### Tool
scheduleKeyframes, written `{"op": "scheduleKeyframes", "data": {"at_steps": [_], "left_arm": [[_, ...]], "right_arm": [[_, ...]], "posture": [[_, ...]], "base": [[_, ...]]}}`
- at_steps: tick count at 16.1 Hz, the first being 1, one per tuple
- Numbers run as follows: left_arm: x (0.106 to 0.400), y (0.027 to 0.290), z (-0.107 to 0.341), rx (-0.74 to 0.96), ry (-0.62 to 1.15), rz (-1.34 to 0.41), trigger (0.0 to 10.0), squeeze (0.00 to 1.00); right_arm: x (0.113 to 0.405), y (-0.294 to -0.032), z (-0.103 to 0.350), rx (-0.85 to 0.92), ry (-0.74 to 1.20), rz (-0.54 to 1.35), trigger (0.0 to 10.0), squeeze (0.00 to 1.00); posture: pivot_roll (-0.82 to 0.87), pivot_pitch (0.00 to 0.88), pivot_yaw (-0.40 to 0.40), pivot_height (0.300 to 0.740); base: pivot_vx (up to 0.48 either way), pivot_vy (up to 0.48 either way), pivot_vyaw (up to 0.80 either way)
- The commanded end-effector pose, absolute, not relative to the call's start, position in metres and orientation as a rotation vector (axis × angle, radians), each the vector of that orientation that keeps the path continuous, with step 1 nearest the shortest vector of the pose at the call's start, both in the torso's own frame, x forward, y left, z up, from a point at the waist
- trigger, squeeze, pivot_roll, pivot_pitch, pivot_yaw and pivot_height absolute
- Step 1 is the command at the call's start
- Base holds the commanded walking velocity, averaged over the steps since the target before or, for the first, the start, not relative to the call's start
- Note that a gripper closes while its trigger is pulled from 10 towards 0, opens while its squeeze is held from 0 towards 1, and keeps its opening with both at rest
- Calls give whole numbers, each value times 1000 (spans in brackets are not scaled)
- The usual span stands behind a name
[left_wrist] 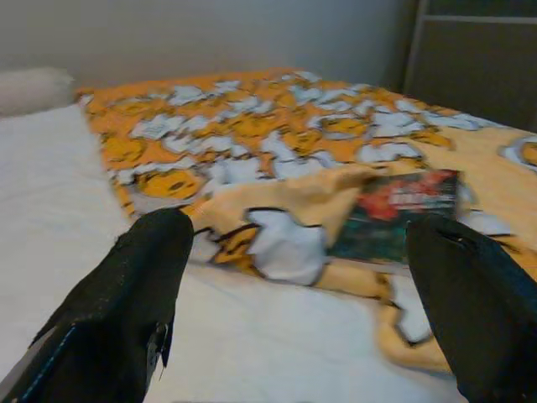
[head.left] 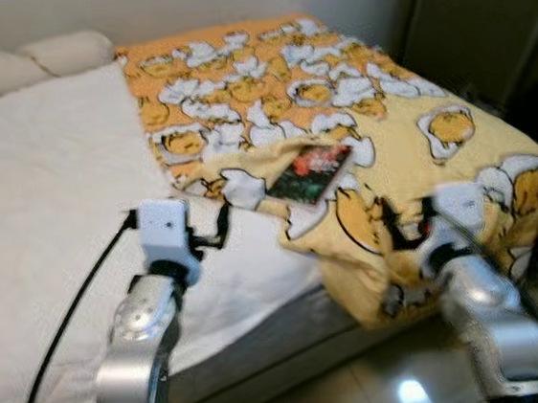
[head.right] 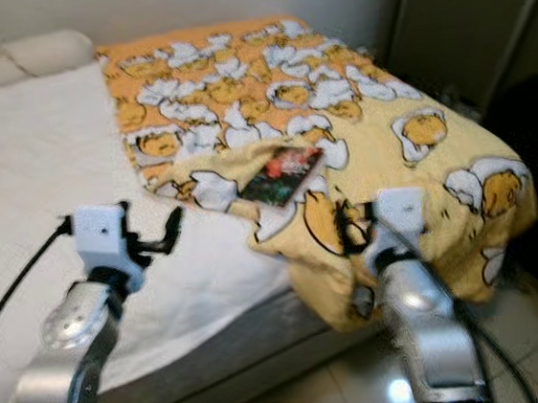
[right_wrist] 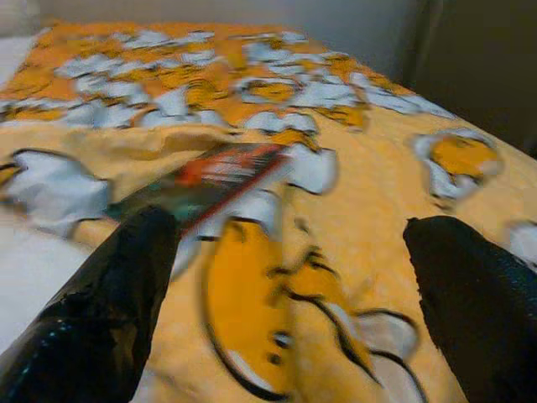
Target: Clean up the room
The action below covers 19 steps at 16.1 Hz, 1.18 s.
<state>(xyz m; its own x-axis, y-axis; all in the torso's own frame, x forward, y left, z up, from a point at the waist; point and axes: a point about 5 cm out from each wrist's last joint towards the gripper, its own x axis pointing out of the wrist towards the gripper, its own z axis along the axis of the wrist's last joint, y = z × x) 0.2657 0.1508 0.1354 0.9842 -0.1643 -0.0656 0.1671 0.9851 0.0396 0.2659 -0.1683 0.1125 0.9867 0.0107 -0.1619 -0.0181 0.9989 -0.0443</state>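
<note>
Book [head.left: 309, 173] lies on the yellow duck-print blanket [head.left: 413, 109] covering the bed [head.left: 49, 215], ahead of and between both spread, empty claws: left claw [left_wrist: 306, 290] and right claw [right_wrist: 289, 290].

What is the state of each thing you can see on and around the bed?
Yellow blanket: rumpled, folded back, hanging over the bed's corner.
Book: closed, lying flat on the blanket.
White sheet: spread flat, uncovered.
Pillows: lying at the head of the bed.
Left gripper: open, empty.
Right gripper: open, empty, over the blanket.
</note>
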Motion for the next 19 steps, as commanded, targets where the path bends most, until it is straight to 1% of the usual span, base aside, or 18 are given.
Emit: {"op": "scheduleKeyframes", "data": {"at_steps": [1, 9, 14, 17, 18, 19], "left_arm": [[266, 149, 136, 47, 55, -173, 10000, 1000], [264, 148, 135, 53, 55, -179, 10000, 1000], [264, 147, 134, 61, 54, -196, 10000, 1000], [263, 146, 134, 64, 55, -201, 10000, 1000], [263, 146, 134, 66, 55, -203, 10000, 1000], [263, 146, 134, 64, 52, -205, 10000, 1000]], "right_arm": [[269, -175, 118, -95, 127, -18, 10000, 0], [270, -174, 117, -88, 141, 36, 10000, 0], [269, -171, 115, -116, 147, 64, 10000, 0], [268, -171, 113, -115, 158, 72, 10000, 0], [267, -172, 112, -63, 159, 55, 10000, 0], [267, -173, 111, -55, 166, 56, 10000, 0]], "posture": [[-39, 0, -34, 740], [-33, 0, -42, 740], [-37, 0, -37, 740], [-35, 0, -39, 740], [-33, 0, -39, 740], [-32, 0, -39, 740]], "base": [[345, 0, 0], [344, 0, 0], [341, 0, 0], [345, 0, 800], [341, 0, 0], [0, 0, 0]]}}
